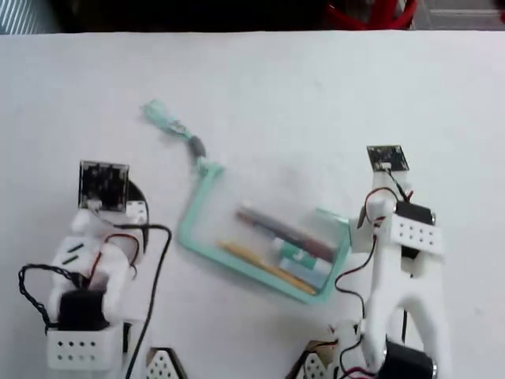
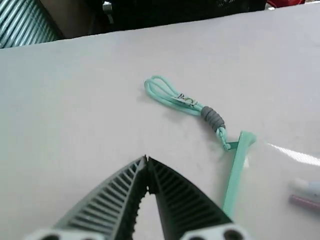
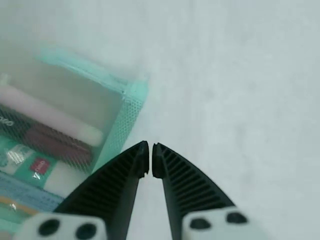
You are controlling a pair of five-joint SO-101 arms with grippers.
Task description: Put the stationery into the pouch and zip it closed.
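A clear pouch with teal trim (image 1: 193, 207) lies in the middle of the table between the two arms. Inside it lie pens (image 1: 284, 230), a yellow pencil (image 1: 260, 264) and an eraser-like block. Its teal pull cord (image 1: 162, 114) with a grey bead trails from the far left corner. My left gripper (image 2: 147, 161) is shut and holds nothing, hovering short of the cord (image 2: 172, 95) and the pouch edge (image 2: 234, 175). My right gripper (image 3: 150, 147) is shut and holds nothing, just beside the pouch's teal corner (image 3: 131, 102), with the pens (image 3: 50, 120) visible through the mesh.
The white table (image 1: 316, 87) stretches bare behind the pouch. Black cables (image 1: 154, 260) loop beside the left arm's base. A dark edge and a red object (image 1: 371, 12) lie beyond the table's far side.
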